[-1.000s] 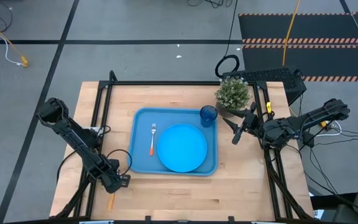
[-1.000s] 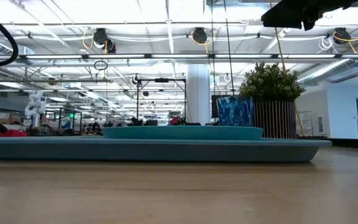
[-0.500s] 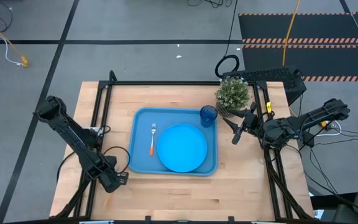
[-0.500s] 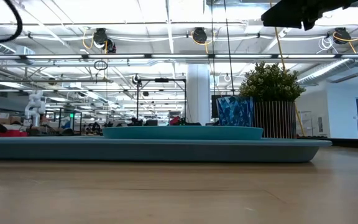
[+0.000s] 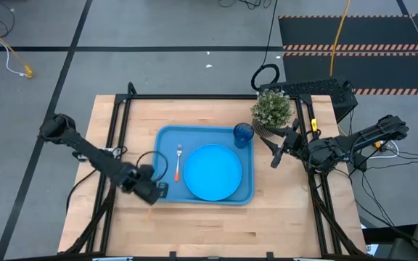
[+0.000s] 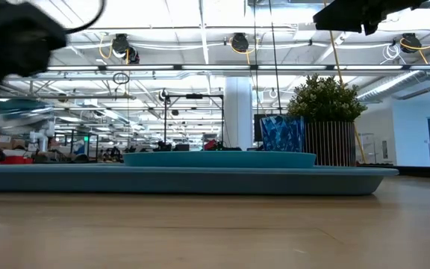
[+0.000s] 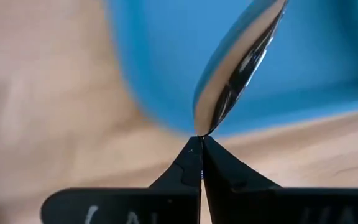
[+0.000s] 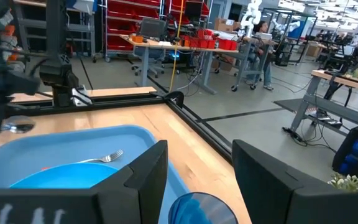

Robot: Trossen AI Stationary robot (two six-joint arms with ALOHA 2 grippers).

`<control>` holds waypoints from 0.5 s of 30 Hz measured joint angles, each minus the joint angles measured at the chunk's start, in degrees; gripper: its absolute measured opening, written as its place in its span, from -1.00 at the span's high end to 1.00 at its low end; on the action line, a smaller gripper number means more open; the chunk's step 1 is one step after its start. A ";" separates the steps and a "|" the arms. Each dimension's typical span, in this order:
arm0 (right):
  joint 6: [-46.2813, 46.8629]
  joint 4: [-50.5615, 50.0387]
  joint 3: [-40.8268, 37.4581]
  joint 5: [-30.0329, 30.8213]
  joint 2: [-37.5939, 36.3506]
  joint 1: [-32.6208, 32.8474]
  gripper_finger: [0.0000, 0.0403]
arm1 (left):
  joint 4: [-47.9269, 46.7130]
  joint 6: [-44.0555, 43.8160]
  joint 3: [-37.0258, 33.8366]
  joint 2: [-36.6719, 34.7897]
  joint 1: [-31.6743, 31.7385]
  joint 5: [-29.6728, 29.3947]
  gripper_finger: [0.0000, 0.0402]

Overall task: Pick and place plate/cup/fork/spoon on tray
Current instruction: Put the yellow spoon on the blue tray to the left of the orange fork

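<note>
Your left gripper (image 7: 202, 144) pinches the spoon (image 7: 238, 65) over the tray's (image 5: 167, 138) left rim. Your right gripper (image 5: 276, 154), fingers spread, waits right of the tray.

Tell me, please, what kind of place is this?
Probably a robotics lab or workshop hall: red parts bins on shelves, workbenches with equipment, a small white robot arm behind the table.

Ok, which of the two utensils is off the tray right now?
The spoon. It is pinched in the left gripper, its silver bowl sticking out past the shut jaws by the tray's left edge. The fork lies on the tray, left of the plate.
</note>
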 joint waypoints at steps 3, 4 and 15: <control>-0.14 0.04 0.00 0.00 0.00 0.00 0.14 | 0.05 7.73 1.30 -0.02 6.14 -1.73 1.00; -0.14 0.04 0.00 0.00 0.00 0.00 0.14 | 0.16 10.63 1.61 -0.02 8.54 -1.91 0.99; -0.31 -0.91 0.00 0.00 0.00 0.00 0.14 | -0.19 37.48 1.97 -0.04 33.57 -0.62 0.99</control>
